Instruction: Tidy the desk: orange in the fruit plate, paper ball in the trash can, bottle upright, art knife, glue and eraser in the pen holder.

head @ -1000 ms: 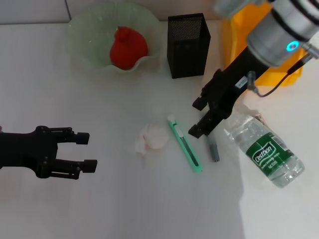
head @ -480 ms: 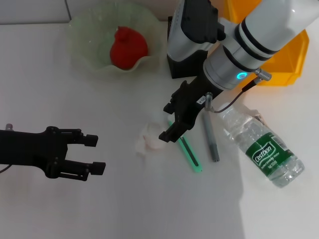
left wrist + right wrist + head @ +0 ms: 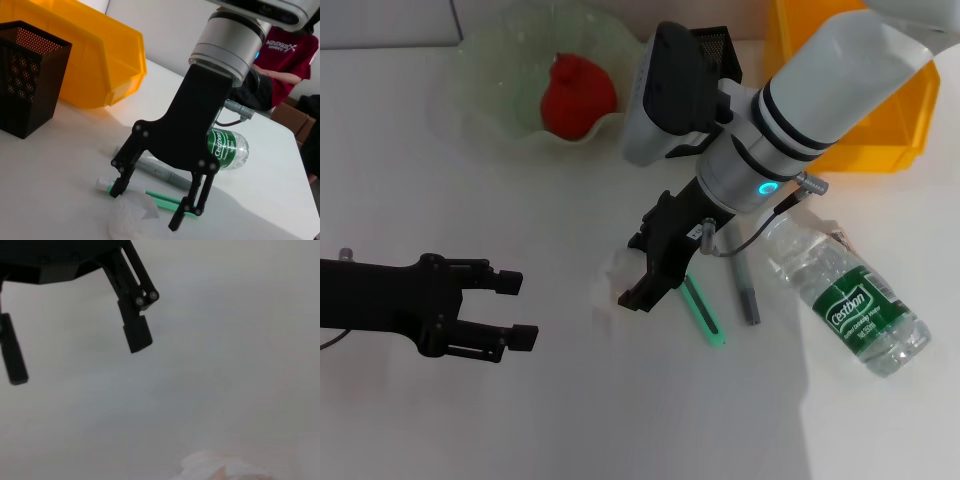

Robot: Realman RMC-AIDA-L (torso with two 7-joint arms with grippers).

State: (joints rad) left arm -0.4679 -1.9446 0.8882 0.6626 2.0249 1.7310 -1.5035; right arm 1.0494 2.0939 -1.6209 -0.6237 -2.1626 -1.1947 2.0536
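Observation:
My right gripper [image 3: 634, 270] is open and hangs over the white paper ball [image 3: 611, 277], one finger on each side. The left wrist view shows this gripper [image 3: 146, 209] just above the ball [image 3: 131, 218]. The green art knife [image 3: 703, 312] lies beside it, then a grey glue stick [image 3: 747, 294]. The clear bottle [image 3: 850, 308] with a green label lies on its side at the right. A red-looking fruit [image 3: 577, 95] sits in the green glass plate [image 3: 495, 70]. The black mesh pen holder [image 3: 718, 45] is partly hidden by my arm. My left gripper [image 3: 512, 311] is open and empty at the left. No eraser shows.
A yellow bin [image 3: 865, 120] stands at the back right, behind my right arm. In the left wrist view it [image 3: 85, 57] stands next to the pen holder [image 3: 25, 75]. The right wrist view shows the left gripper's fingers [image 3: 137, 335] and the ball's edge [image 3: 220, 470].
My right arm has swung left from beside the bottle and glue stick to over the paper ball. My left gripper has crept a little right and down.

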